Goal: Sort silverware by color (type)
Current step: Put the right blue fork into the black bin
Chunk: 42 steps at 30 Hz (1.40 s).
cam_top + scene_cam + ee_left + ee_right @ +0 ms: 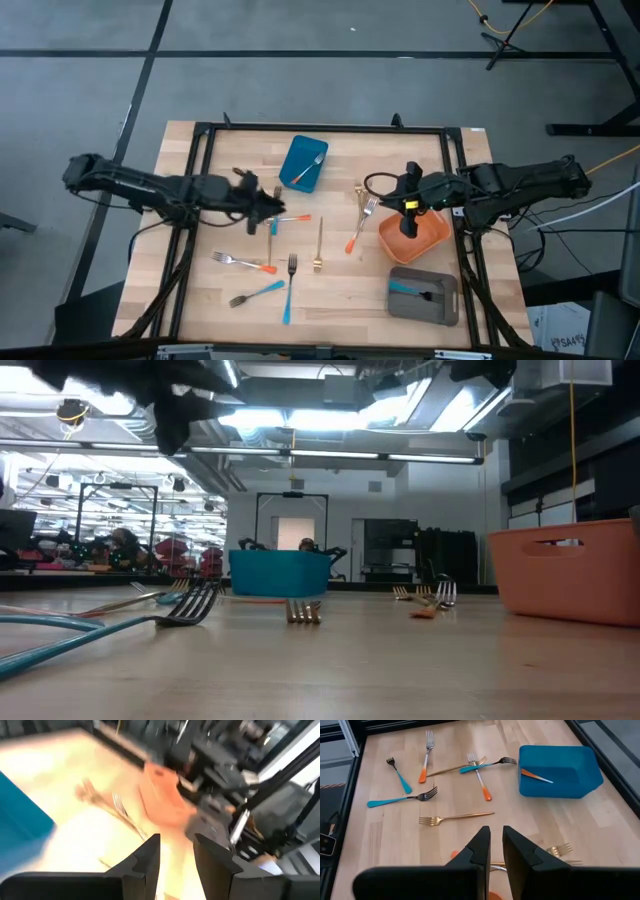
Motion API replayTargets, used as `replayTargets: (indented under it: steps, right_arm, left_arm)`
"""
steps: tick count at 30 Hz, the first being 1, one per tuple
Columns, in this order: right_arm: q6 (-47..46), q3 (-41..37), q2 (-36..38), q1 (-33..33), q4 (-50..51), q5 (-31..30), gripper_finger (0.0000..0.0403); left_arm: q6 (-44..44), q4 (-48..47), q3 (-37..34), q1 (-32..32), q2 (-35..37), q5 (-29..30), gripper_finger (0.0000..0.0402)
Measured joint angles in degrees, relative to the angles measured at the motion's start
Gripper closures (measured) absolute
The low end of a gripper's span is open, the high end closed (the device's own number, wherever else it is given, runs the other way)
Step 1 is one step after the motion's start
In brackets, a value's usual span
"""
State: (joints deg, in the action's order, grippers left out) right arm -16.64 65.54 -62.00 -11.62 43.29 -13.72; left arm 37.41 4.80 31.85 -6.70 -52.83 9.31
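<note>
The left gripper (268,208) hangs over the table (340,300) left of centre, high up, its fingers (150,857) parted with nothing between them; the right gripper (409,215) hovers over the orange container (425,240) on the right side, fingers (479,851) nearly closed, and it holds nothing that I can see.

The silverware is scattered; a blue-handled fork (487,765) and an orange-handled fork (479,776) cross each other left of centre; a gold fork (319,245) lies lengthwise near the middle; an orange-handled fork (362,225) and a second gold fork (359,195) lie just left of the orange container.

Toward the near left, an orange-handled fork (243,263) lies flat, a blue-handled fork (257,293) lies nearer still, and another blue-handled fork (290,290) stands lengthwise beside them.

The blue container (303,163) sits at the far centre with an orange-handled fork (309,168) inside it; the grey container (423,296) sits near right, holding a blue-handled fork (405,288).
</note>
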Motion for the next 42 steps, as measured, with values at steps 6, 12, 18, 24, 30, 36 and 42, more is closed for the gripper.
replayTargets:
  steps: [6, 12, 18, 24, 30, 36, 42]
  right_arm:
    - [0.0, 0.0, 0.0, 0.0, 0.0, 0.4, 0.0361]
    - [-0.1, 0.0, 0.0, 0.0, 0.0, 1.9, 0.0361]
    - [-0.1, 0.0, 0.0, 0.0, 0.1, 2.6, 0.0361]
    - [0.0, 0.0, 0.0, 0.0, 0.1, 4.3, 0.0361]
    - [0.0, 0.0, 0.0, 0.0, 0.1, 4.3, 0.0361]
    - [0.0, 0.0, 0.0, 0.0, 0.1, 4.3, 0.0361]
    - [0.0, 0.0, 0.0, 0.0, 0.1, 4.3, 0.0361]
  left_arm:
    - [10.3, -9.8, 12.5, -5.6, -12.5, -3.3, 0.0290]
    - [23.9, -20.1, 22.0, -10.5, -22.4, -4.6, 0.0290]
    - [37.4, -26.7, 26.8, -14.7, -30.7, -4.6, 0.0290]
    - [47.2, -26.8, 27.5, -17.3, -37.8, -9.2, 0.0290]
    - [51.1, -26.8, 27.5, -18.3, -43.8, -13.5, 0.0290]
    - [51.1, -26.6, 27.5, -18.0, -46.9, -12.9, 0.0290]
    - [51.2, -26.4, 27.5, -18.0, -49.0, -11.5, 0.0290]
